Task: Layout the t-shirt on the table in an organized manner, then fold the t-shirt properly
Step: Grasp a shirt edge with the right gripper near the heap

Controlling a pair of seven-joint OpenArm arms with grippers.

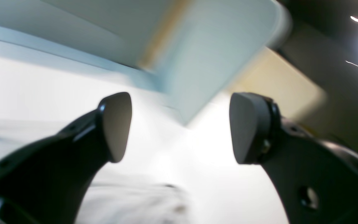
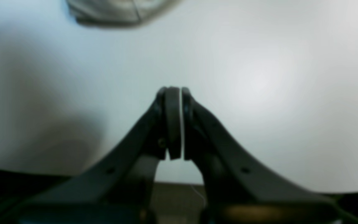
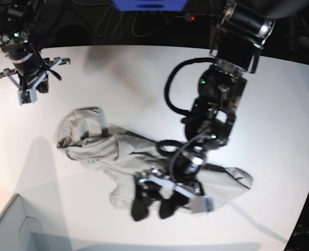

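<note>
White table [image 3: 279, 94], largest item, carries the beige t-shirt [image 3: 91, 144] crumpled in a diagonal heap across its middle, one end bunched, not yet spread. Left gripper [image 3: 162, 201] hovers high over the shirt's near end, jaws wide apart and empty; right gripper [image 3: 27, 94], clamped shut on nothing, hangs well beyond the shirt's bunched end. Step in hand appears to be laying out: next move calls for pinching an edge and pulling flat.

black arms [image 3: 217, 99], looped cables, grey-padded claw fingers [image 1: 117, 124]
</note>
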